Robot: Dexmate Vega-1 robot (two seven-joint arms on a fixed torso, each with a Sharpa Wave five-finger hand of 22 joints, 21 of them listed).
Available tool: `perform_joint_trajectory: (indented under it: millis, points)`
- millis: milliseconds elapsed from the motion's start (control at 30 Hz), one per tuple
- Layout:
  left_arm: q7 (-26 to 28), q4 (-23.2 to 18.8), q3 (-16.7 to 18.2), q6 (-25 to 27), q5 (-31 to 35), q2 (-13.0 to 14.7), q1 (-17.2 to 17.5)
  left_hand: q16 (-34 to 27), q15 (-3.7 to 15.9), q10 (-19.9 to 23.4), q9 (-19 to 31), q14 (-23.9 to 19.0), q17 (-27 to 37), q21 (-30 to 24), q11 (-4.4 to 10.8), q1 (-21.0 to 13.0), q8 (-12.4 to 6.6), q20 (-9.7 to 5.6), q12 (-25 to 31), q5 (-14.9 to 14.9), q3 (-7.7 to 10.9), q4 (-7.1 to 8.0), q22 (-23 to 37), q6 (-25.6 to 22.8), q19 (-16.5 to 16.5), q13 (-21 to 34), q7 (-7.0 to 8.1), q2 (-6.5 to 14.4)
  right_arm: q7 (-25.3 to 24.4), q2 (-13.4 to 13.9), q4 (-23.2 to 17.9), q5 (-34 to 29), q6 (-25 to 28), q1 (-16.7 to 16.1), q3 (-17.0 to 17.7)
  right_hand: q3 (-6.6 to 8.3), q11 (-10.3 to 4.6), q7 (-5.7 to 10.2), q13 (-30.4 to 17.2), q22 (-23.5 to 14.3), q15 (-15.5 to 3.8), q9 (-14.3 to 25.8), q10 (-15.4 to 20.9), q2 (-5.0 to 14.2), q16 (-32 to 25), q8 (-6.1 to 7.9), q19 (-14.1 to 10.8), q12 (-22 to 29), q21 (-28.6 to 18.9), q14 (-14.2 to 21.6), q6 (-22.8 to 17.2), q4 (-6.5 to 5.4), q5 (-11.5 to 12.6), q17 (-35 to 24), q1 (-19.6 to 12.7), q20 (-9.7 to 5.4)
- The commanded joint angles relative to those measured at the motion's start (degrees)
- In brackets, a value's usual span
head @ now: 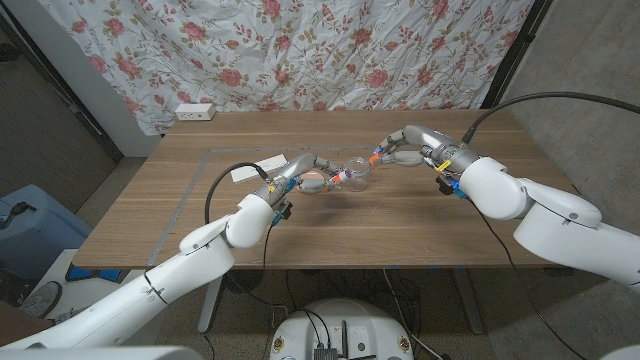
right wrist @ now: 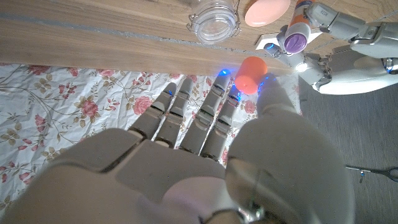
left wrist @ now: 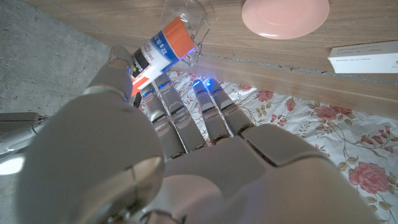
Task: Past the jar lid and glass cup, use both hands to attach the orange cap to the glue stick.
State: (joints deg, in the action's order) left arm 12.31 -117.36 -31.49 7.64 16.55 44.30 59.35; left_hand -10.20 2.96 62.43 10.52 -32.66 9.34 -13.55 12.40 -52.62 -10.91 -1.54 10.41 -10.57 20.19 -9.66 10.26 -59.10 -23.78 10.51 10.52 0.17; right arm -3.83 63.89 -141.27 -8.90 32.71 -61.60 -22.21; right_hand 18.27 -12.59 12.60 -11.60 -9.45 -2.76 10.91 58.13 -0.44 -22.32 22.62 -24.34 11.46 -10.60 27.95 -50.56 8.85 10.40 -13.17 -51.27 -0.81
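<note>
The glue stick's (left wrist: 163, 46) label print is showing too blurred to read. The glass cup (left wrist: 184, 14) is running off the frame edge at 12 o'clock; the white box (left wrist: 364, 58) is running off at 3 o'clock.

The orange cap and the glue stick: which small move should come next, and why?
Probably bring the right hand toward the left hand, lining the orange cap up with the open end of the glue stick. Each hand already holds its part above the table, but a gap separates them, with the glass cup between.

One glue stick (left wrist: 163, 47), one orange cap (right wrist: 250, 74), one glass cup (right wrist: 214, 18), one jar lid (left wrist: 285, 15).
</note>
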Motion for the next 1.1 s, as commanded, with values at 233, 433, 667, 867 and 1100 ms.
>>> perform_joint_trajectory:
  millis: [233, 433, 667, 867, 1100]
  points:
    - [0.6, 1.7, -0.9, -0.7, -0.6, -1.7, -1.1, -0.1, 7.05, 0.2, 0.2, -0.6, 0.2, 0.2, 0.41, 1.4, -0.40, -0.31, 0.4, -0.4, 0.89, 0.16, 0.2, -2.9, -0.3, 0.3, -1.06, 1.8, -0.9, -3.6, -1.7, -6.0, 4.7, 2.3, -6.2, -0.34, -0.08, 0.04, -0.2, -0.1, -7.54, -0.1, 0.2, 0.53, -0.6, -0.28, -0.1, -0.1, -0.1, 0.3, -0.1, -0.11, -0.2, -0.3, -0.5, 0.15]
    - [0.6, 2.2, -1.3, -0.4, -0.7, -2.2, -1.6, -0.1, 7.09, 0.2, 0.2, -0.6, 0.2, 0.2, 0.41, 1.4, -0.40, -0.28, 0.4, -0.4, 0.98, 0.16, 0.2, -2.9, -0.3, 0.3, -1.10, 1.8, -0.8, -4.4, -1.5, -7.0, 5.1, 2.6, -7.3, -0.39, -0.07, 0.05, -0.2, -0.1, -7.56, -0.2, 0.2, 0.57, -0.6, -0.46, -0.1, -0.1, -0.1, 0.4, 0.0, -0.07, -0.2, -0.3, -0.5, 0.19]
    - [0.5, 2.7, -1.1, -0.9, -1.5, -2.2, -2.1, -0.1, 7.13, 0.2, 0.2, -0.7, 0.2, 0.3, 0.41, 1.5, -0.43, -0.26, 0.4, -0.4, 1.08, 0.17, 0.2, -3.0, -0.3, 0.3, -1.09, 1.9, -0.8, -6.5, -1.4, -9.8, 7.0, 3.9, -9.9, -0.48, -0.06, 0.05, -0.2, -0.1, -7.56, -0.3, 0.0, 0.55, -0.7, -0.68, -0.1, -0.2, -0.1, 0.3, 0.1, -0.04, -0.2, -0.4, -0.6, 0.16]
    - [0.7, 3.2, -1.4, -1.2, -1.5, -2.6, -2.5, -0.1, 7.15, 0.2, 0.2, -0.8, 0.2, 0.3, 0.41, 1.5, -0.43, -0.23, 0.4, -0.4, 1.17, 0.16, 0.2, -3.0, -0.3, 0.3, -1.18, 1.9, -0.8, -8.5, -0.8, -11.9, 8.6, 4.9, -11.9, -0.52, -0.07, 0.05, -0.2, -0.1, -7.59, -0.3, -0.1, 0.56, -0.7, -0.87, -0.2, -0.2, -0.2, 0.3, 0.1, 0.02, -0.2, -0.4, -0.7, 0.19]
    - [0.7, 3.1, -1.5, -0.8, -1.5, -2.6, -2.6, -0.1, 7.12, 0.3, 0.2, -0.8, 0.2, 0.3, 0.40, 1.6, -0.46, -0.27, 0.4, -0.4, 1.21, 0.15, 0.2, -3.1, -0.3, 0.3, -1.18, 1.9, -0.2, -9.3, -0.2, -12.6, 8.6, 5.7, -12.7, -0.59, -0.07, 0.04, -0.2, -0.1, -7.58, -0.3, -0.1, 0.52, -0.7, -1.04, -0.3, -0.2, -0.2, 0.2, 0.2, 0.07, -0.3, -0.4, -0.8, 0.24]
